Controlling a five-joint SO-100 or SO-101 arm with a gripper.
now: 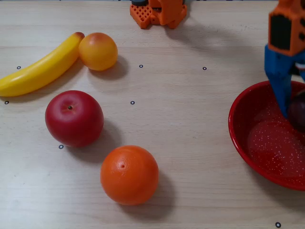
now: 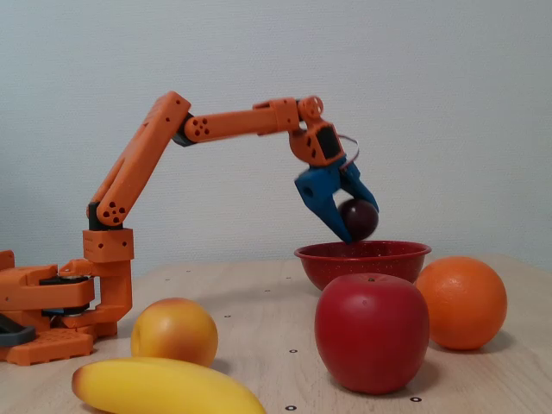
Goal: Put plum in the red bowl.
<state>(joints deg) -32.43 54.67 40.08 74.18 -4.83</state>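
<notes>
The plum point(image 2: 358, 219) is a small dark maroon fruit held between the blue fingers of my gripper point(image 2: 359, 226), just above the red bowl point(image 2: 362, 255). In the overhead view the gripper point(image 1: 294, 112) reaches in from the top right over the red bowl point(image 1: 257, 138), and the plum point(image 1: 298, 111) shows partly at the right edge, over the bowl's speckled inside. The gripper is shut on the plum. The plum hangs clear of the bowl's rim.
On the table lie a banana point(image 1: 40, 67), a yellow-orange peach-like fruit point(image 1: 97, 51), a red apple point(image 1: 74, 118) and an orange point(image 1: 129, 174), all left of the bowl. The arm's orange base point(image 1: 159, 12) sits at the far edge.
</notes>
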